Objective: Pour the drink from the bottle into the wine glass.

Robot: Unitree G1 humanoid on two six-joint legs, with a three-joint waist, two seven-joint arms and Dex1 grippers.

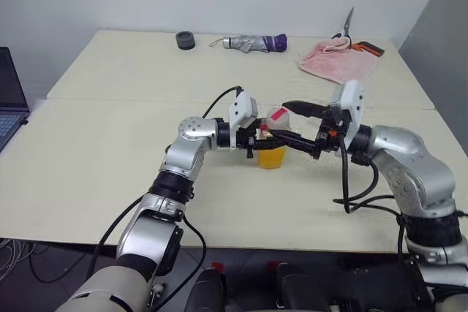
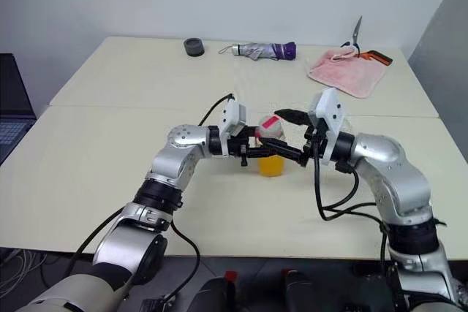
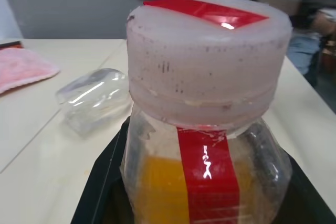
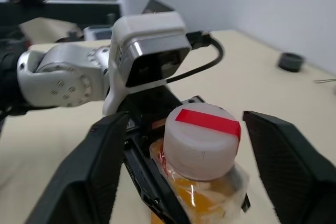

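Cream tabletop (image 1: 110,144) spans the frame in the head views under a plain white wall, a seam running across it behind the work area. At centre frame the bottle (image 1: 272,140) stands upright, long axis vertical, the drink (image 1: 271,157) filling its lower part and the white cap (image 4: 202,140) still on. The left gripper (image 1: 281,139) reaches in level from the left side of the frame, fingers pinched on the bottle's body below the neck. The right gripper (image 4: 202,148) comes from the right, fingers spread wide on either side of the cap without touching it, so the cap lies straight ahead between them. Judgement: uncapping is the step in hand. A clear object lying on the table in the left wrist view (image 3: 94,100) may be the wine glass; cannot confirm. Open tabletop surrounds the bottle; towel (image 1: 338,60), umbrella (image 1: 254,42) and tape roll (image 1: 186,39) lie well apart in the upper frame.
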